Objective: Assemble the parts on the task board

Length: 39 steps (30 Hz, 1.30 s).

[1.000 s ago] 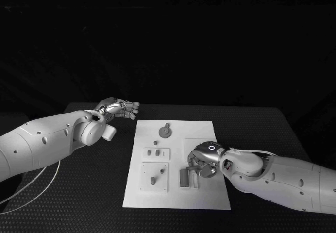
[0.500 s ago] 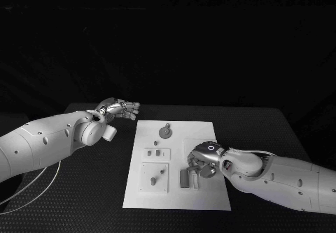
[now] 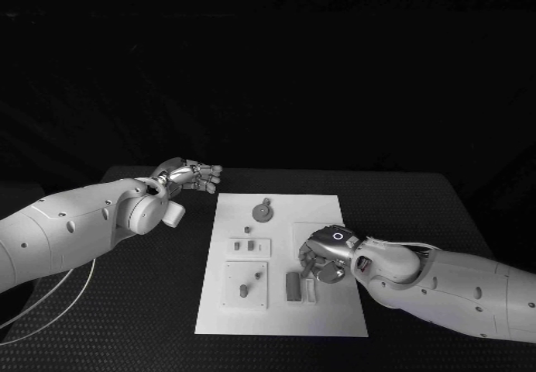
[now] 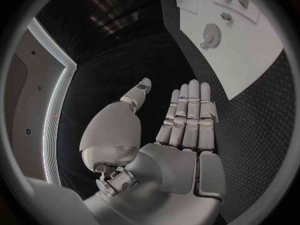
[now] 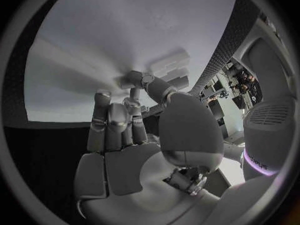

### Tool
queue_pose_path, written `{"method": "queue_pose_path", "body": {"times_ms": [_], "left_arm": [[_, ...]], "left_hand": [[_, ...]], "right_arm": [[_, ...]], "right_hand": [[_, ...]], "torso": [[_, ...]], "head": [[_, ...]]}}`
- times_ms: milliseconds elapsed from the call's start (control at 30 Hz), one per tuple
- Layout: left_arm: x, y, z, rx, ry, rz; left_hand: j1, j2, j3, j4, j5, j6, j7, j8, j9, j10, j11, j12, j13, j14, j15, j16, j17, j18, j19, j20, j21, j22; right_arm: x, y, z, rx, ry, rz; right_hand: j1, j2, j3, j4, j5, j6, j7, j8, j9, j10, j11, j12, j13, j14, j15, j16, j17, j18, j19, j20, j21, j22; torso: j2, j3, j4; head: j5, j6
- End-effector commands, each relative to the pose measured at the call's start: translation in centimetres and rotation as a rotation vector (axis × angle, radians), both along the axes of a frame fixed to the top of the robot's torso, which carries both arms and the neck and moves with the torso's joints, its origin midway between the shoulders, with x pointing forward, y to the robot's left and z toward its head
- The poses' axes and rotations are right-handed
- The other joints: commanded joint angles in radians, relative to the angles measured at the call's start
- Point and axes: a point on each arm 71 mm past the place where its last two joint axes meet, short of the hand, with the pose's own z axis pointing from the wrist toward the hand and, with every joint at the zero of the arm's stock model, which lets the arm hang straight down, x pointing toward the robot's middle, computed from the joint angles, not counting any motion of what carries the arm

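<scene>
Head view puts the white task board (image 3: 282, 263) at centre frame on the black table (image 3: 134, 310), grey parts (image 3: 263, 210) on it. Right hand (image 3: 321, 256) hovers over its right half, fingers bent around a part. Left hand (image 3: 192, 174) hovers upper left, empty, fingers extended.

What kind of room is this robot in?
Probably a robot test lab. A black table holds a white task board with small parts, two robot hands work there, and the background is all dark.
</scene>
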Motion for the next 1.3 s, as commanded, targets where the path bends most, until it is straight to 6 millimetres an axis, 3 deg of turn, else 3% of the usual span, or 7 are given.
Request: {"method": "queue_pose_path", "body": {"times_ms": [33, 300, 667, 800, 1000, 1300], "left_arm": [[0.0, -0.2, 0.1, -0.004, -0.004, -0.010], [0.0, -0.2, 0.1, -0.003, -0.004, -0.010], [0.1, -0.1, 0.1, -0.003, -0.003, -0.009], [0.1, -0.2, 0.1, -0.003, -0.003, -0.009], [0.1, -0.1, 0.1, -0.001, -0.003, -0.007], [0.1, -0.2, 0.1, -0.003, -0.002, -0.011]], "left_hand": [[0.000, 0.008, -0.001, -0.002, -0.006, -0.008, -0.001, 0.004, -0.002, 0.003, -0.001, 0.003, -0.001, 0.009, 0.000, -0.005, 0.002, 0.005, 0.007, -0.001, -0.005, 0.001], [0.000, 0.009, -0.002, -0.002, -0.006, -0.008, -0.001, 0.003, -0.002, 0.002, -0.001, 0.003, -0.001, 0.010, 0.000, -0.006, 0.003, 0.005, 0.007, -0.001, -0.005, 0.001], [-0.001, 0.009, -0.002, -0.002, -0.006, -0.009, 0.000, 0.003, -0.002, 0.002, -0.001, 0.003, -0.002, 0.010, 0.000, -0.007, 0.003, 0.005, 0.008, -0.001, -0.005, 0.001], [-0.001, 0.009, -0.003, -0.002, -0.006, -0.009, 0.000, 0.003, -0.002, 0.001, -0.001, 0.003, -0.002, 0.010, 0.000, -0.007, 0.004, 0.005, 0.008, -0.001, -0.006, 0.002], [-0.002, 0.009, -0.003, -0.002, -0.006, -0.009, 0.000, 0.003, -0.002, 0.001, -0.001, 0.003, -0.002, 0.010, 0.000, -0.007, 0.004, 0.005, 0.008, -0.001, -0.006, 0.002], [-0.002, 0.009, -0.004, -0.002, -0.006, -0.009, 0.000, 0.003, -0.002, 0.001, -0.001, 0.003, -0.002, 0.010, 0.000, -0.008, 0.005, 0.005, 0.008, -0.001, -0.006, 0.002]], "right_arm": [[0.2, 0.0, 0.5, 0.026, -0.026, -0.009], [0.1, -0.3, 0.7, 0.047, -0.029, -0.010], [-0.1, -0.8, 2.6, 0.086, -0.019, 0.026], [-0.6, -0.6, 2.7, 0.095, -0.001, 0.047], [-1.4, 0.0, 2.9, 0.101, 0.014, 0.086], [-2.2, 0.4, 2.9, 0.083, 0.004, 0.119]], "right_hand": [[-0.005, 0.008, 0.000, -0.008, 0.000, 0.034, 0.028, 0.006, 0.001, 0.001, -0.009, 0.005, 0.001, 0.008, 0.000, 0.004, 0.001, -0.015, 0.005, -0.004, 0.005, 0.019], [-0.006, 0.008, 0.000, -0.009, 0.000, 0.036, 0.027, 0.007, 0.002, 0.001, -0.010, 0.005, 0.002, 0.009, -0.001, 0.005, 0.001, -0.015, 0.006, -0.005, 0.006, 0.019], [-0.006, 0.007, 0.001, -0.012, 0.000, 0.037, 0.026, 0.007, 0.002, 0.002, -0.011, 0.006, 0.002, 0.009, -0.002, 0.005, 0.001, -0.015, 0.006, -0.005, 0.006, 0.019], [-0.007, 0.007, 0.001, -0.012, 0.000, 0.037, 0.026, 0.007, 0.002, 0.002, -0.011, 0.006, 0.002, 0.009, -0.002, 0.005, 0.001, -0.015, 0.006, -0.006, 0.006, 0.019], [-0.007, 0.007, 0.001, -0.013, 0.000, 0.037, 0.026, 0.006, 0.002, 0.002, -0.011, 0.006, 0.002, 0.009, -0.002, 0.005, 0.001, -0.015, 0.005, -0.006, 0.006, 0.019], [-0.008, 0.007, 0.001, -0.013, 0.000, 0.037, 0.026, 0.006, 0.002, 0.002, -0.011, 0.006, 0.003, 0.008, -0.002, 0.004, 0.001, -0.015, 0.005, -0.006, 0.006, 0.019]], "torso": [[0.000, -0.0004, 0.0001], [0.000, -0.0003, 0.0002], [0.000, -0.0002, -0.0018], [0.000, -0.0003, -0.0017], [0.000, 0.0023, -0.0019], [0.000, 0.0016, -0.0020]], "head": [[-0.001, 0.000], [-0.002, 0.000], [-0.002, -0.001], [-0.002, -0.001], [0.001, -0.004], [0.002, -0.008]]}}
